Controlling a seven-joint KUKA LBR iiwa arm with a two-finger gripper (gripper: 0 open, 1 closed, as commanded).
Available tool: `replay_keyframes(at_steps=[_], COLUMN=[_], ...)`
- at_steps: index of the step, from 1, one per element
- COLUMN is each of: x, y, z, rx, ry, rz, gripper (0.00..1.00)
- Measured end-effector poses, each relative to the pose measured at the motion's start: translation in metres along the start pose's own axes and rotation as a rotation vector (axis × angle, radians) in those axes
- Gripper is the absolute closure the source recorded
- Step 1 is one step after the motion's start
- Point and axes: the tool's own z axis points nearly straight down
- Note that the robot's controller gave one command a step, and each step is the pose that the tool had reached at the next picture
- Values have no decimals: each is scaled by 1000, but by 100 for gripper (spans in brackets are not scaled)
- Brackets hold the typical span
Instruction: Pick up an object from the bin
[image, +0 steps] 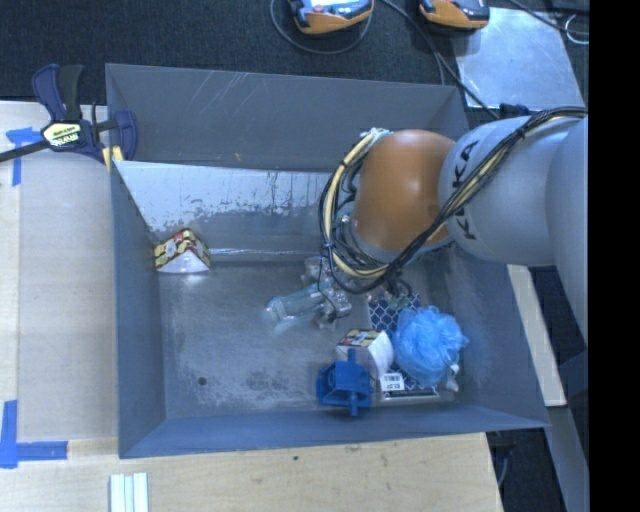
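Looks like the grabbing step. Down low in the bin (140, 330) with the claw (323, 292), just right of a clear see-through thing (285, 310). Cannot tell if wide or narrow. Next: close softly round it, then lift straight up.

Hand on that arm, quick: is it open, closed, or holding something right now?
Hand: cannot be told whether it is open or closed. It is down in the middle of the bin, right beside a clear plastic thing.

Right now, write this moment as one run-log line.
gripper: low over bin centre | nearest: clear plastic piece | near: blue mesh sponge, blue plastic part
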Motion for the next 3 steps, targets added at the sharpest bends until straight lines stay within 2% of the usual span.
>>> replay_keyframes(at_steps=[1, 2, 3], x=[0, -8, 2], y=[0, 2, 4], z=[0, -104, -125], rx=[0, 0, 1], ry=[0, 0, -3], rz=[0, 9, -19], gripper=[100, 100, 100])
